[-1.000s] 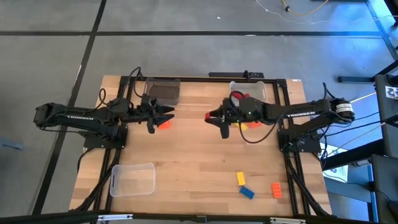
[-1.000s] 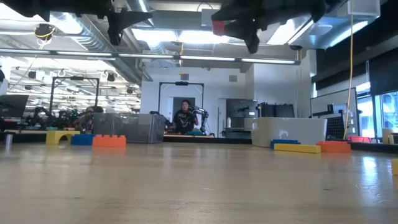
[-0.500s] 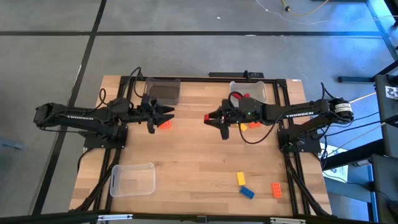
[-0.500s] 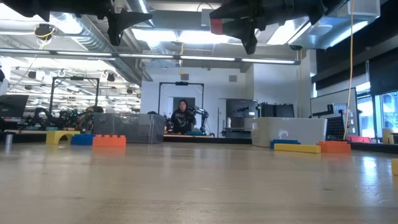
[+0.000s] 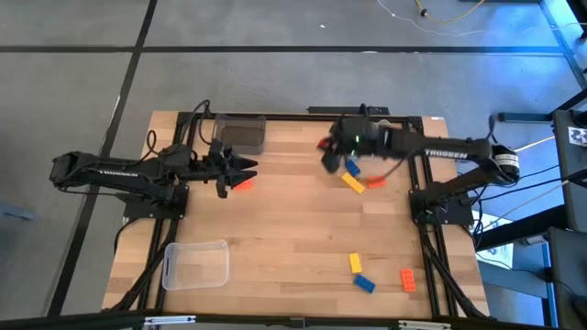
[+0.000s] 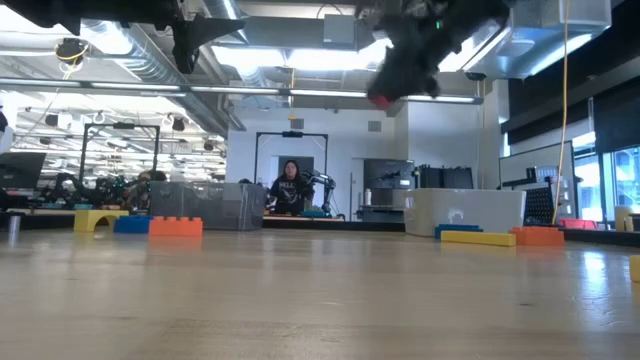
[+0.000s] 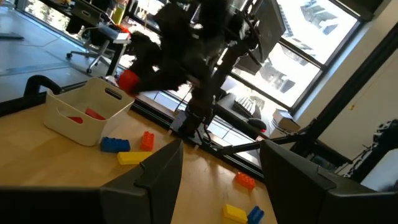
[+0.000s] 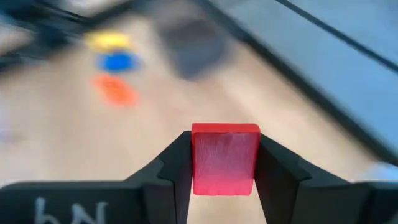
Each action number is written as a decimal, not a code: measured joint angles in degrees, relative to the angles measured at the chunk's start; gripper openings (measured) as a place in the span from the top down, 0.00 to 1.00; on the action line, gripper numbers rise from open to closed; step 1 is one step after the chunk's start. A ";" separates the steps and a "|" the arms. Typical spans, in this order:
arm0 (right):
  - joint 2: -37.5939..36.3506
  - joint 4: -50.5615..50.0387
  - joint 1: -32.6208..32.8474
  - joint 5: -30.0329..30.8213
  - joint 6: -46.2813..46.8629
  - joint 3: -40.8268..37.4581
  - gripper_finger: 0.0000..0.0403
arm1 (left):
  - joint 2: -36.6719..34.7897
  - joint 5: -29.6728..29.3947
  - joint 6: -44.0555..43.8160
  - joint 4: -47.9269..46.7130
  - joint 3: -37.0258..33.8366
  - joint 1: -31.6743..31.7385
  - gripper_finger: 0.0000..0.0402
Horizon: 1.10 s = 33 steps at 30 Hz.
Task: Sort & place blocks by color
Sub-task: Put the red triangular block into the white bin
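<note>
My right gripper (image 5: pixel 325 154) hangs over the table's far middle, shut on a red block (image 8: pixel 225 158), which also shows in the low view (image 6: pixel 380 99). Just to its right a blue block (image 5: pixel 351 167), a yellow block (image 5: pixel 353 181) and an orange block (image 5: pixel 376 181) lie flat on the wood. My left gripper (image 5: pixel 248 169) stands open and level above an orange block (image 5: pixel 243 183) at the far left, with nothing between its fingers (image 7: pixel 163 177). My right gripper pinches the red block by two opposite sides (image 8: pixel 198 163) between its two fingers. The fingers come from the table's right, slanting down. The block stands out a little past the fingertips (image 8: pixel 177 163) and hangs clear, high above the table.
A white bin (image 7: pixel 87 112) with a red block inside stands at the far right, partly under my right arm. A dark bin (image 5: pixel 240 135) sits at the far left and a clear bin (image 5: pixel 195 264) at the near left. Yellow (image 5: pixel 354 263), blue (image 5: pixel 365 283) and orange (image 5: pixel 407 280) blocks lie near right.
My right gripper has swung toward the table's far edge with the red block and tipped its fingers downward. The block stays pinched and clear of the table. The blue, yellow and orange blocks that the arm covered now show.
</note>
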 joint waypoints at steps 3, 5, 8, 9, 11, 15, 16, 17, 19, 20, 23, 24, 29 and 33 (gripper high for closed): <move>-0.02 -9.64 -8.06 3.15 -1.43 1.68 0.67 | 0.01 -0.12 0.00 -0.02 0.00 0.00 0.49; 0.00 -14.45 -13.39 3.63 -1.53 1.38 0.67 | 0.00 -0.44 0.00 -0.09 0.00 0.00 0.49; 0.00 -17.15 -20.37 4.14 -1.42 -1.68 0.67 | 0.00 -0.48 0.02 -0.09 0.00 0.04 0.49; 0.04 -17.64 -22.33 4.03 -1.12 -3.07 0.67 | 0.00 -0.48 0.01 -0.10 0.00 0.04 0.49; 0.04 -16.91 -25.51 3.01 0.19 -6.28 0.67 | 0.00 -0.48 0.01 -0.12 0.00 0.04 0.49; 0.07 -13.82 -29.15 0.98 2.01 -13.18 0.67 | 0.00 -1.14 0.07 -0.50 0.00 0.04 0.49; 0.11 -12.90 -29.82 0.58 2.22 -14.40 0.67 | 0.00 -1.74 0.44 -0.50 0.00 0.04 0.49; 0.33 -12.48 -30.39 0.20 2.50 -15.30 0.67 | 0.01 -2.25 1.17 -0.48 0.00 0.04 0.49; 1.32 -13.02 -31.34 -0.42 2.02 -16.05 0.67 | 0.00 -3.33 1.99 -0.48 0.00 0.04 0.49; 2.10 -13.18 -31.65 -0.58 1.43 -16.10 0.67 | 0.00 -3.78 2.16 -0.48 0.00 0.04 0.49; 5.05 -13.90 -31.64 -0.61 -0.98 -14.64 0.67 | 0.00 -4.56 2.25 -0.47 0.00 0.04 0.49; 6.27 -13.88 -31.63 -0.63 -1.49 -13.73 0.67 | 0.00 -4.57 2.25 -0.46 0.00 0.04 0.49; 13.21 -15.78 -31.65 1.77 -5.56 -10.31 0.67 | 0.00 -4.57 2.12 -0.46 0.00 0.04 0.49; 16.78 -17.19 -31.64 4.12 -7.23 -7.95 0.67 | 0.00 -4.57 2.09 -0.44 0.00 0.04 0.49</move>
